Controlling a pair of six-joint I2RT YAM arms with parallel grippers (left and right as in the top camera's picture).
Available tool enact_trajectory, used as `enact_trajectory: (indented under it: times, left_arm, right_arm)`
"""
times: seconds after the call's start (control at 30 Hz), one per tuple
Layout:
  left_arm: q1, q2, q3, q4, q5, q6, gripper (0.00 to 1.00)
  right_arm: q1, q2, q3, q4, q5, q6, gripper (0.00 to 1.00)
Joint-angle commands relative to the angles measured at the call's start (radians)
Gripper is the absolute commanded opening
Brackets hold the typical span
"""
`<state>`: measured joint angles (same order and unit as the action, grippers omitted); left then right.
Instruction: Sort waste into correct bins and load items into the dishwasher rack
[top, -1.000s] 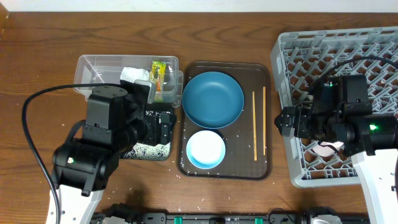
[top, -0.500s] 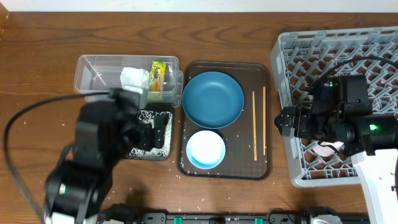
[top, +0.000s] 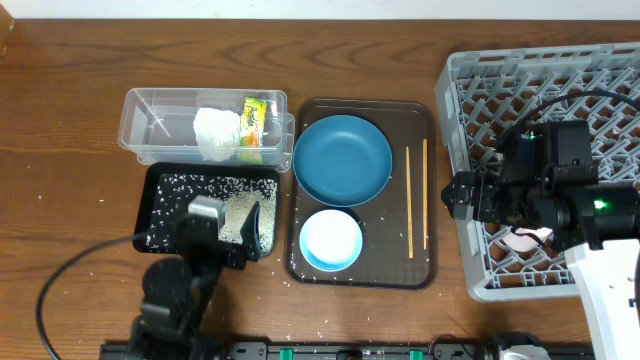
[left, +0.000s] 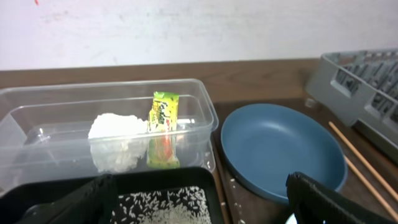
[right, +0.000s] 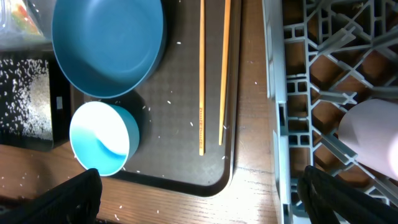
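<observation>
Crumpled white tissue (top: 215, 132) and the yellow-green wrapper (top: 254, 124) lie in the clear tub (top: 150, 110); both show in the left wrist view (left: 115, 140) (left: 163, 127). Rice grains (top: 235, 210) cover the black tray (top: 160, 185). My left gripper (top: 238, 232) (left: 199, 205) is open and empty, low over the black tray's front. The dark-blue bowl (top: 342, 160), pale-blue bowl (top: 331, 240) and two chopsticks (top: 416, 198) lie on the brown tray. My right gripper (top: 460, 195) (right: 199, 202) is open and empty at the grey rack's (top: 560, 70) left wall. A pale cup (right: 373, 134) sits in the rack.
The brown serving tray (top: 420, 270) lies between the black tray and the rack. Loose rice grains are scattered on the wooden table (top: 60, 200) around both trays. A cable (top: 60, 290) runs from my left arm along the table's front left.
My left arm has pulled back toward the table's front edge, uncovering the black tray and the tub. The tissue stays in the tub. The right arm has not moved.
</observation>
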<state>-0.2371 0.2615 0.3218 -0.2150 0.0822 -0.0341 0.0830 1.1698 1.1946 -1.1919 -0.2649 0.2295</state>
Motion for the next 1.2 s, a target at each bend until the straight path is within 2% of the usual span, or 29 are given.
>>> enact_trajectory:
  times: [0.0, 0.2, 0.5, 1.07, 1.17]
  left_arm:
    - [0.005, -0.115, -0.099, 0.035, -0.015, -0.025, 0.89]
    - [0.005, -0.264, -0.227, 0.043, -0.015, -0.029, 0.89]
    - [0.005, -0.26, -0.308, 0.131, -0.012, -0.031, 0.9]
    - [0.005, -0.257, -0.308, 0.131, -0.013, -0.031, 0.9]
    - [0.005, -0.257, -0.308, 0.131, -0.012, -0.031, 0.9]
  right_arm:
    - [0.007, 0.002, 0.001, -0.001, -0.004, -0.01, 0.99]
    - [0.007, 0.002, 0.001, -0.001, -0.004, -0.01, 0.99]
    - [0.007, 0.002, 0.001, -0.001, -0.004, -0.01, 0.99]
    - [0.007, 0.002, 0.001, -0.001, -0.004, -0.01, 0.99]
    - [0.007, 0.002, 0.001, 0.012, -0.024, 0.035, 0.99]
